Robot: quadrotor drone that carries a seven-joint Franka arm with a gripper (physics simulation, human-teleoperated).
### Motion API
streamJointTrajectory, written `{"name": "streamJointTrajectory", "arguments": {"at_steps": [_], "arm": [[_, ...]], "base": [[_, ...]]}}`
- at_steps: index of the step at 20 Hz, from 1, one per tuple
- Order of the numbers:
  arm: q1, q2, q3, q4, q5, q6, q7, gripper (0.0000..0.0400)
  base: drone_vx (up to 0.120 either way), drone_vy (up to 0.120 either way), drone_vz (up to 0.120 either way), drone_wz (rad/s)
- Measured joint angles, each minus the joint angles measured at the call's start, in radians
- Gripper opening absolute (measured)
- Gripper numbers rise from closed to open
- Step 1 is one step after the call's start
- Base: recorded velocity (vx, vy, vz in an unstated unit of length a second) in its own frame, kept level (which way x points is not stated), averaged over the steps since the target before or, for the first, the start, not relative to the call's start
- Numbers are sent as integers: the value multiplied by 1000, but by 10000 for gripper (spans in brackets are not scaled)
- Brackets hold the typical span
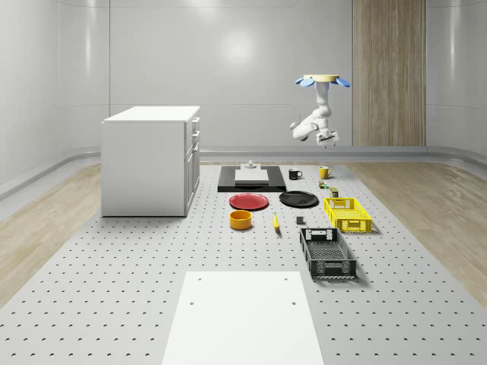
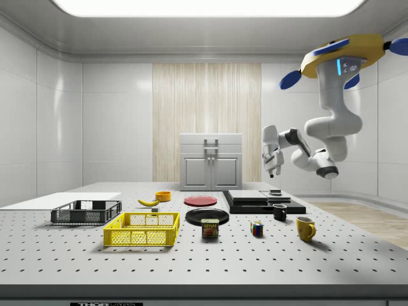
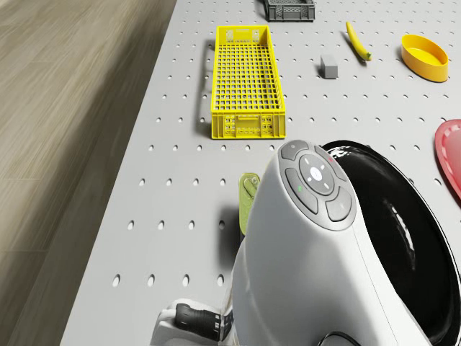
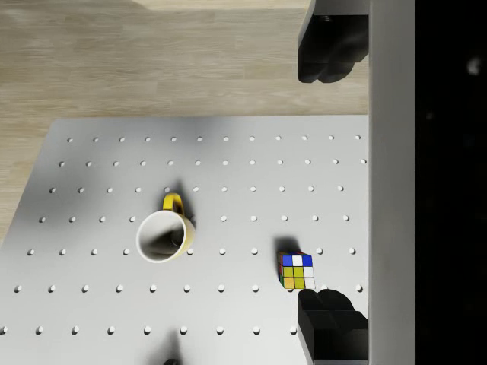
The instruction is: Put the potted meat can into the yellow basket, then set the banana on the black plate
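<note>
The potted meat can [image 1: 333, 190] [image 2: 210, 228] stands upright on the table just beyond the far end of the yellow basket [image 1: 348, 214] [image 2: 143, 229] [image 3: 245, 79]. In the drone view the can [image 3: 248, 198] is partly hidden behind my arm. The banana [image 1: 276, 222] [image 2: 149, 203] [image 3: 357, 40] lies on the table near the orange bowl. The black plate [image 1: 298, 199] [image 2: 207, 216] [image 3: 389, 209] is bare. My drone [image 1: 323, 80] [image 2: 344, 57] hovers high over the table's far right part. My gripper [image 1: 326, 138] [image 2: 273, 171] [image 4: 329, 186] hangs open in the air, well above the yellow mug and cube, holding nothing.
A yellow mug [image 4: 163, 234] [image 2: 305, 227], Rubik's cube [image 4: 296, 271] [image 2: 256, 229] and black mug [image 2: 279, 212] sit beneath me. A black slab [image 1: 251, 179], red plate [image 1: 249, 201], orange bowl [image 1: 240, 220], black basket [image 1: 327, 253] and white cabinet [image 1: 152, 160] also stand on the table.
</note>
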Motion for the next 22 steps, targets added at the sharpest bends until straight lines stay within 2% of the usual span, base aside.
{"name": "streamJointTrajectory", "arguments": {"at_steps": [4,8,14,22], "arm": [[-100,-38,48,-17,-53,-40,65,400],[-155,-69,76,-22,-70,-52,103,400],[-198,-107,100,-23,-68,-44,134,400],[-226,-152,120,-21,-49,-13,157,400]], "base": [[120,-110,-120,0],[120,-10,-30,0],[120,0,-120,0],[120,0,-120,0]]}}
